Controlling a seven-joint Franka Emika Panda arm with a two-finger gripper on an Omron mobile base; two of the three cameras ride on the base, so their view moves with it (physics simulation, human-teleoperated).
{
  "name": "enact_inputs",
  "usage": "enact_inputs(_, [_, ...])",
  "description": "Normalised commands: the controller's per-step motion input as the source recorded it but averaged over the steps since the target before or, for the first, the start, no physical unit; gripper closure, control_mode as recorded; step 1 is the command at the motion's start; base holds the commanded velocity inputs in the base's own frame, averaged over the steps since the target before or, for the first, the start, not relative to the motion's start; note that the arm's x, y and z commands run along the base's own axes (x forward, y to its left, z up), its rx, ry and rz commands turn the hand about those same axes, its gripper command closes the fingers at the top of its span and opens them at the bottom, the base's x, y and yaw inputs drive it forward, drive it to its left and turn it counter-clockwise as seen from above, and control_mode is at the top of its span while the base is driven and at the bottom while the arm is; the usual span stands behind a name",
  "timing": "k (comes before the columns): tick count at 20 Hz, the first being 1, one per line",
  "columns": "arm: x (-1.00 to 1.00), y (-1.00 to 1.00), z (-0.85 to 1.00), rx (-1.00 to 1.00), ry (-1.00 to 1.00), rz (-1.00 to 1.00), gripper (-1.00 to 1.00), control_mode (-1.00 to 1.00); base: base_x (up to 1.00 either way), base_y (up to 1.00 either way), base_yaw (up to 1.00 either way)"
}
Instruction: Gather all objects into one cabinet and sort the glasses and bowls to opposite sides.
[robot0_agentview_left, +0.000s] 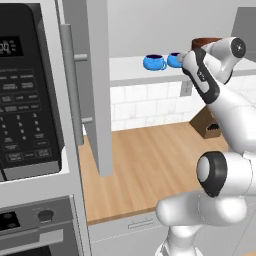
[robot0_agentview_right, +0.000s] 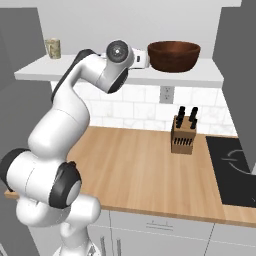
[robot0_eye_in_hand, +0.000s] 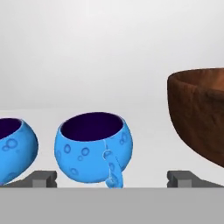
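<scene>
The cabinet (robot0_agentview_right: 200, 77) stands open with its white shelf floor showing. On it, a cream-beige tumbler (robot0_agentview_right: 52, 48) sits at the far left and the big dark brown bowl (robot0_agentview_right: 174, 55) (robot0_eye_in_hand: 199, 111) at the right. Two bright blue cups (robot0_agentview_left: 154, 62) (robot0_agentview_left: 174, 60) stand side by side left of the bowl. My gripper (robot0_eye_in_hand: 112, 179) is open at shelf height, pointing into the cabinet. One blue cup (robot0_eye_in_hand: 92, 146) sits just ahead between its fingertips (robot0_eye_in_hand: 43, 177), handle towards me. The other blue cup (robot0_eye_in_hand: 13, 148) is further left. Nothing is held.
The open grey cabinet door (robot0_agentview_left: 97, 85) with its silver bar handle (robot0_agentview_left: 75, 85) juts out to the left of the arm. A microwave (robot0_agentview_left: 25, 95) is at the left. Below, the wooden counter (robot0_agentview_right: 140, 170) carries a knife block (robot0_agentview_right: 182, 135), with a cooktop (robot0_agentview_right: 232, 170) to its right.
</scene>
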Motion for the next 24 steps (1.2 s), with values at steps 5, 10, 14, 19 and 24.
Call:
enact_inputs(5, [0.22, 0.05, -0.08, 0.00, 0.02, 0.00, -1.00, -1.00, 0.00, 0.00, 0.00])
enact_inputs(10, [0.16, 0.09, -0.06, -0.01, 0.03, 0.00, -1.00, -1.00, 0.00, 0.00, 0.00])
enact_inputs(14, [0.09, 0.08, -0.06, 0.00, 0.02, 0.00, -1.00, -1.00, 0.00, 0.00, 0.00])
enact_inputs(19, [0.05, 0.04, -0.10, 0.00, 0.02, 0.00, -1.00, -1.00, 0.00, 0.00, 0.00])
enact_inputs(24, [0.02, 0.04, -0.13, 0.00, 0.03, 0.00, -1.00, -1.00, 0.00, 0.00, 0.00])
